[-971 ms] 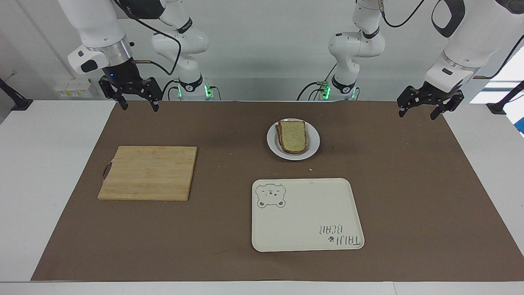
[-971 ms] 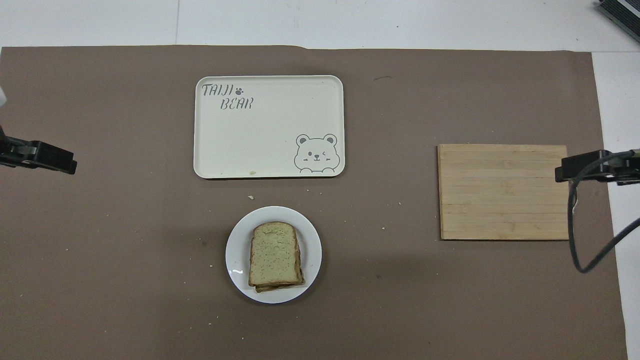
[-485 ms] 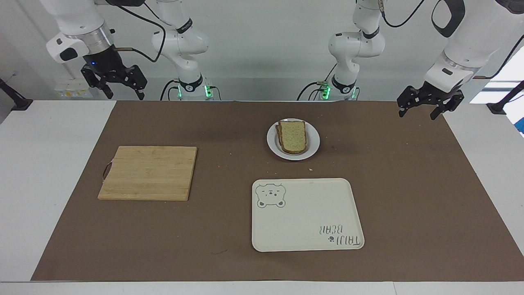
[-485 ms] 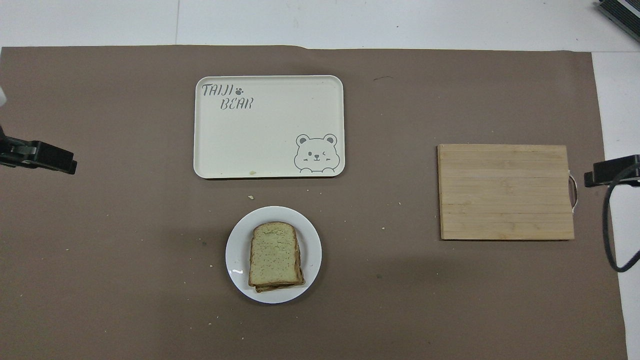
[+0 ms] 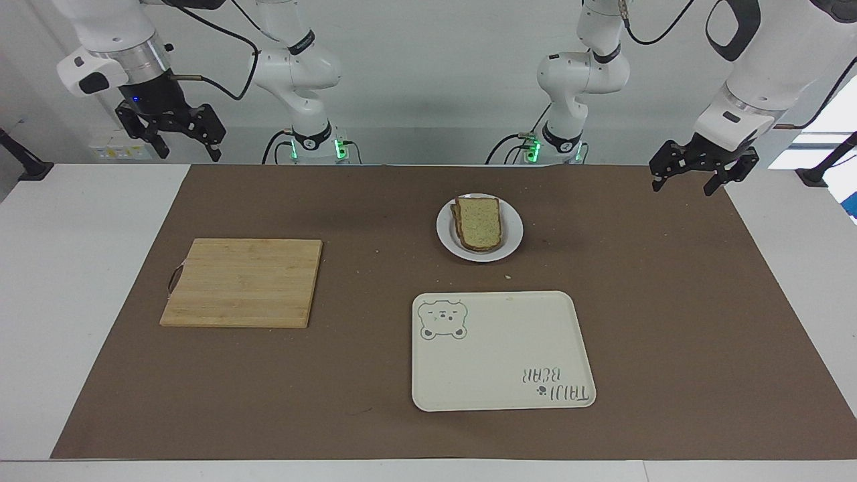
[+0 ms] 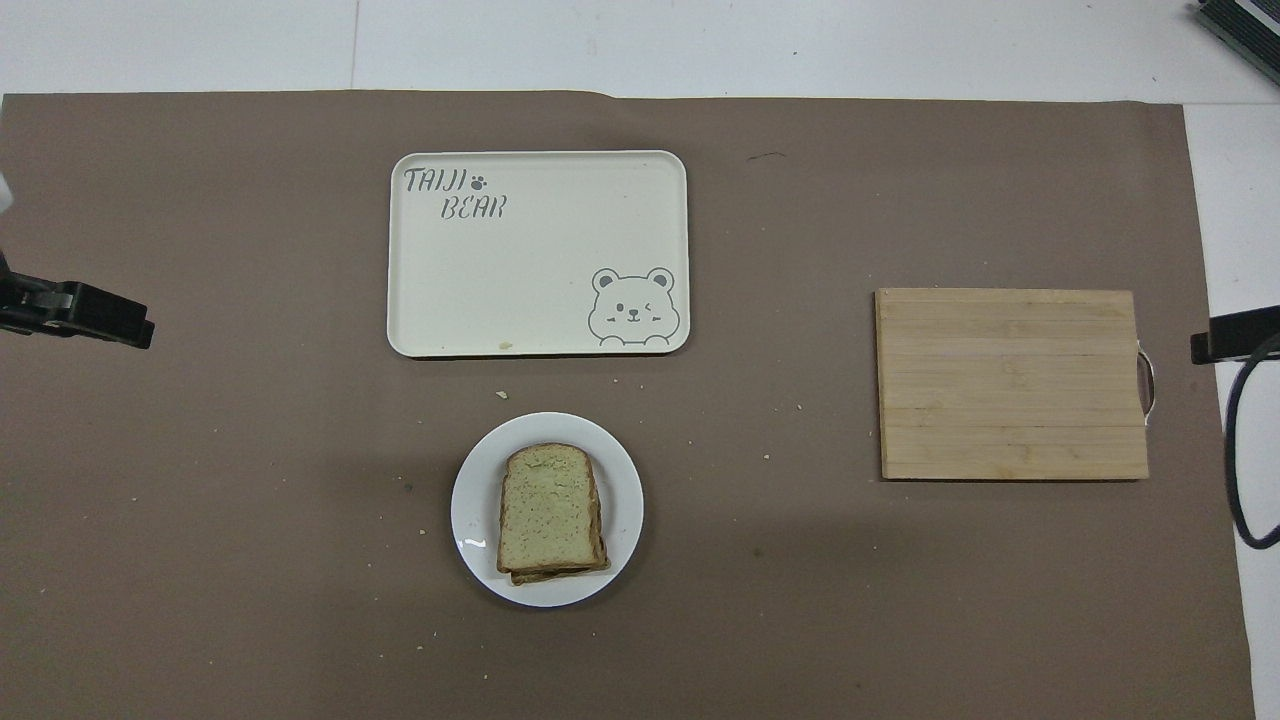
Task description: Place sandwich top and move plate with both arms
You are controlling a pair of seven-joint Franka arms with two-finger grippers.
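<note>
White plate, nearer the robots than the tray, already carries the sandwich top on its stack. I judge the plate move next: left gripper and right gripper, both wide and empty, must descend on the plate's two rims.

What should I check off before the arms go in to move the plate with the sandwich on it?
1. Sandwich top lying on the stack: ok, slightly offset from the slice below.
2. Sandwich on the plate: ok, plate flat on the mat, nearer the robots than the tray.
3. Left gripper free: ok, open, empty, raised over the mat's edge at its own end.
4. Right gripper free: ok, open, empty, raised over its own end of the table.
5. Tray bare to receive the plate: ok.
6. Cutting board out of the way: ok, toward the right arm's end.
</note>
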